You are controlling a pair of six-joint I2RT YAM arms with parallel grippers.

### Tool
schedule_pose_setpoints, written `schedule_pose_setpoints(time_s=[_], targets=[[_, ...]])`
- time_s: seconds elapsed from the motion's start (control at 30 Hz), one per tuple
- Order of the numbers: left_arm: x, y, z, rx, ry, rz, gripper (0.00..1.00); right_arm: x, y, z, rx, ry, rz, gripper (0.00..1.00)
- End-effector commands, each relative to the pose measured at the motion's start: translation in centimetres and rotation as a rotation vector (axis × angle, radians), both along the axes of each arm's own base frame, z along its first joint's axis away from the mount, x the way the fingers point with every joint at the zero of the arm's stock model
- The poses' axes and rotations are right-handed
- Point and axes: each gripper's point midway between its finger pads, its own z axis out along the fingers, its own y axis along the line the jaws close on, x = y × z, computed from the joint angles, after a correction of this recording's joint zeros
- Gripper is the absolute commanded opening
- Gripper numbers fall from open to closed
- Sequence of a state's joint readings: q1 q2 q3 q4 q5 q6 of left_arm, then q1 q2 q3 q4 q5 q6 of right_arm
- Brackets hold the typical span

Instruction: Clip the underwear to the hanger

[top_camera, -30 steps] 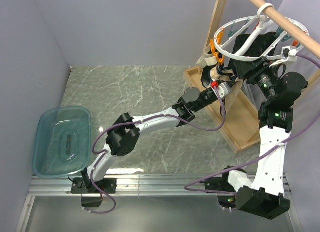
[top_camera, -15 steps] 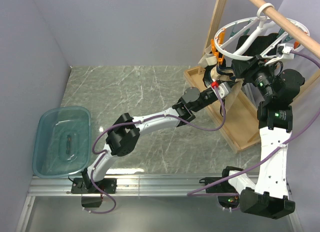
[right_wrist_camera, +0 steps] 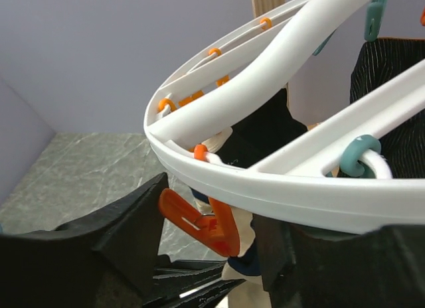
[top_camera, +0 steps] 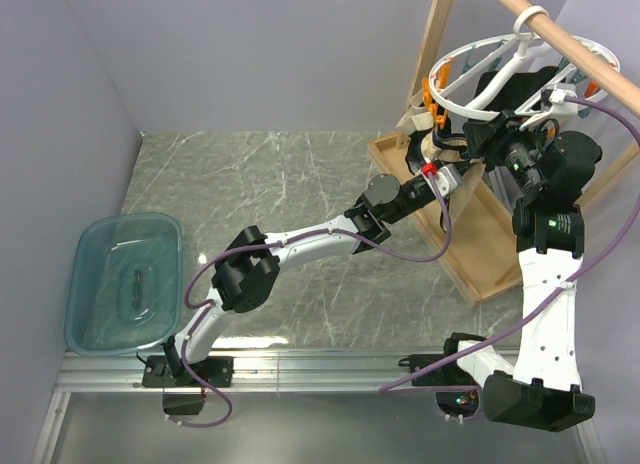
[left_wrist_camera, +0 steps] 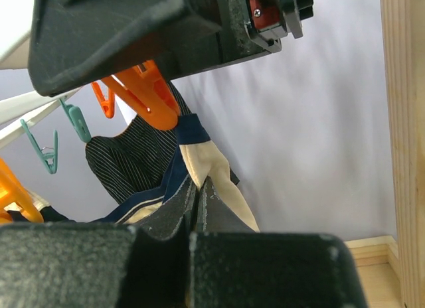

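The underwear, beige with navy trim, is pinched at its top fold by my left gripper, which is shut on it and holds it up under the hanger. The hanger is a white double ring hooked on the wooden rod. An orange clip dangles from its rim, its tip against the underwear. My right gripper straddles that clip with jaws apart; the left finger touches one handle, and beige fabric shows between the clip and the right finger. In the top view the right gripper meets the left gripper below the ring.
The wooden rod and upright post stand on a wooden base at the right. A black striped garment hangs from the hanger with teal clips nearby. A clear blue tub sits at the left.
My right gripper has turned slightly under the hanger ring at the orange clip, and the ring has hardly moved. The left arm has held still with the underwear.
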State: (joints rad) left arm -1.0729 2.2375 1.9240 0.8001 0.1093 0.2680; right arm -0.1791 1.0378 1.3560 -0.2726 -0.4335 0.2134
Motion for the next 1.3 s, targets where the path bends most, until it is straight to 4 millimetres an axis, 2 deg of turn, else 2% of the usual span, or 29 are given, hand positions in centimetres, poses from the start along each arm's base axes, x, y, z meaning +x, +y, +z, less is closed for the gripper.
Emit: schedule_pose_setpoints(time_s=[0.0, 0.03, 0.13, 0.67, 0.83, 1.17, 1.27], targets=[[-1.2, 2.0, 5.8, -0.097, -0.065, -0.009, 0.00, -0.5, 0.1, 2.5, -0.038, -0.082, -0.004, 0.57], [-1.3, 2.0, 5.8, -0.097, -0.066, -0.010, 0.00, -0.5, 0.1, 2.4, -0.040, -0.082, -0.003, 0.51], [-1.3, 2.0, 5.8, -0.097, -0.067, -0.007, 0.00, -0.5, 0.2, 2.6, -0.038, -0.092, 0.003, 0.40], [-1.3, 2.8, 5.9, -0.095, -0.069, 0.002, 0.00, -0.6, 0.4, 3.4, -0.024, -0.121, 0.008, 0.01], [-1.1, 3.2, 5.6, -0.089, -0.068, 0.018, 0.00, -0.6, 0.1, 3.7, -0.017, -0.135, -0.010, 0.00], [-1.4, 3.8, 6.7, -0.102, -0.087, 0.016, 0.00, -0.5, -0.2, 3.6, -0.025, -0.144, -0.026, 0.00], [-1.5, 3.8, 6.5, -0.094, -0.088, 0.012, 0.00, -0.4, -0.1, 3.7, -0.018, -0.151, -0.019, 0.00]])
